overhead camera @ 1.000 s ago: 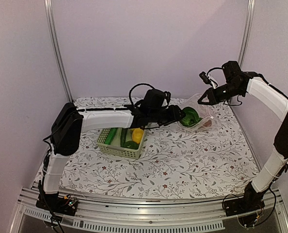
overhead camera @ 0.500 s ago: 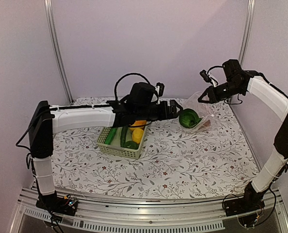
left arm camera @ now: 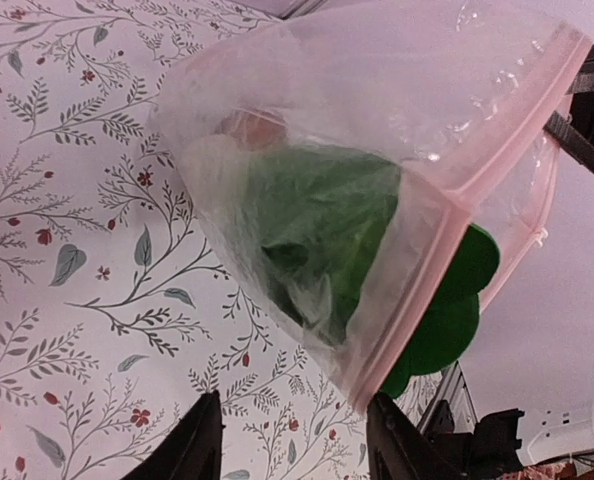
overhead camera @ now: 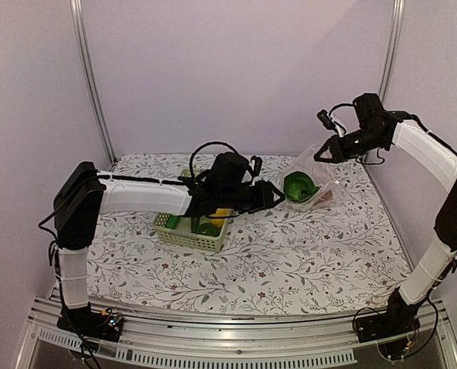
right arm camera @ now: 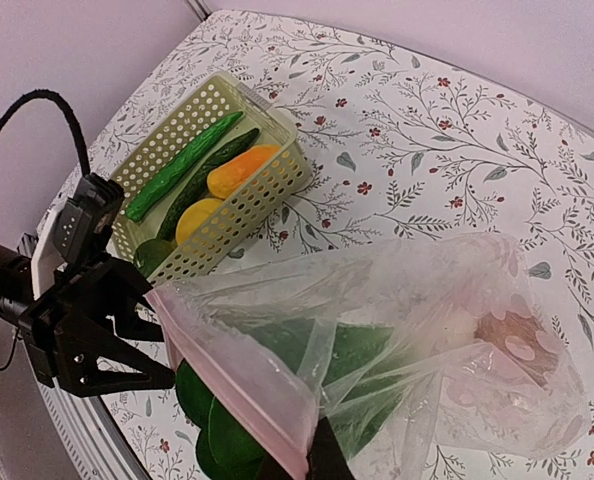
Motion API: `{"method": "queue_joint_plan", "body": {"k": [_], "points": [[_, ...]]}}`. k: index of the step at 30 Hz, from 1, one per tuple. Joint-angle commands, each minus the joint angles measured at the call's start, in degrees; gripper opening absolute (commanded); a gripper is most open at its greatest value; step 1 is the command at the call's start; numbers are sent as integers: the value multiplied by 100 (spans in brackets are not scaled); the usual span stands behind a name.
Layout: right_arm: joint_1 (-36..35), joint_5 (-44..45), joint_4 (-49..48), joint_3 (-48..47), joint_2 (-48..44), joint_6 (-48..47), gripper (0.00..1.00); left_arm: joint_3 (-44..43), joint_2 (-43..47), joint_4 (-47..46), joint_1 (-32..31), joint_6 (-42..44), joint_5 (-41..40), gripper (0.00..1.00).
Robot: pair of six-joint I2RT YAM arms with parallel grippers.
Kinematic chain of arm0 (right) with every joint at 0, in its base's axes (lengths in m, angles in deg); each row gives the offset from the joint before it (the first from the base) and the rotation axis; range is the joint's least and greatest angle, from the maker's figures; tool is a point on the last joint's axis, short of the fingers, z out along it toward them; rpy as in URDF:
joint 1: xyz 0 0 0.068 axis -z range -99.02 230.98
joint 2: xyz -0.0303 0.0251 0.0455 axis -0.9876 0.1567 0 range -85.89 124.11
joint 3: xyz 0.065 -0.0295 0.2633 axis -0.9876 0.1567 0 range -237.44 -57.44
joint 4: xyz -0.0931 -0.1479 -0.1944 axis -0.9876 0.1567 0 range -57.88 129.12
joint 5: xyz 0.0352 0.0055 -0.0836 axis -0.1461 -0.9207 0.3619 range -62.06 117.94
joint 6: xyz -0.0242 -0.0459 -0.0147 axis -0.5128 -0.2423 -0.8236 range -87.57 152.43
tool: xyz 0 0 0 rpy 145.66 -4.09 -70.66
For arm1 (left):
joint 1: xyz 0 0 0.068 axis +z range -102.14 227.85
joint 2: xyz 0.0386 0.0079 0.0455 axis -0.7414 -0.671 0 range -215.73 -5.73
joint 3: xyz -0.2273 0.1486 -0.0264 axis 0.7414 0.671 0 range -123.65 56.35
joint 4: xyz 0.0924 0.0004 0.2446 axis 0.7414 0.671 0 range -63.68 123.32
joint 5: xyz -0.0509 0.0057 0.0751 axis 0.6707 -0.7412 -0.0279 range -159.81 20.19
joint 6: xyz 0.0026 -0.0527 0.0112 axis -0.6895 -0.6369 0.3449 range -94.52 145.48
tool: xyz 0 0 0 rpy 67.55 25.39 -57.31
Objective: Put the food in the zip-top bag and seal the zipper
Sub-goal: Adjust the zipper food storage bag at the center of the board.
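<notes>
Left gripper (overhead camera: 277, 195) sits about as high as half a second back, jaws spread, nothing between them. I see the zip-top bag (left arm camera: 307, 120) just ahead of it, hanging from the right gripper (overhead camera: 321, 157), which pinches its zipper (left arm camera: 409, 285). Bok choy (left arm camera: 322, 235) is inside.

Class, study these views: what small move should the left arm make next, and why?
Probably move the left gripper onto the bag's rim and close on it. Its jaws stand apart and empty in front of the bag. The right gripper holds the bag's mouth up, with leafy greens lying in it, while cucumbers and a yellow piece wait in the basket.
</notes>
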Motion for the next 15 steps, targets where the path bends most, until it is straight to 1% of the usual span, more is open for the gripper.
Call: {"method": "queue_joint_plan", "body": {"k": [1,6,11,15], "points": [[-2,22,-41,-79,78,14,0,-46,-173,-351,1,-152,312,48],[0,6,-62,-59,84,13,0,-124,-311,-375,8,-204,373,47],[3,1,-59,-51,87,22,0,-271,-495,-414,17,-257,447,44],[-5,-27,-64,-35,74,22,0,-389,-614,-369,30,-287,434,38]]}}
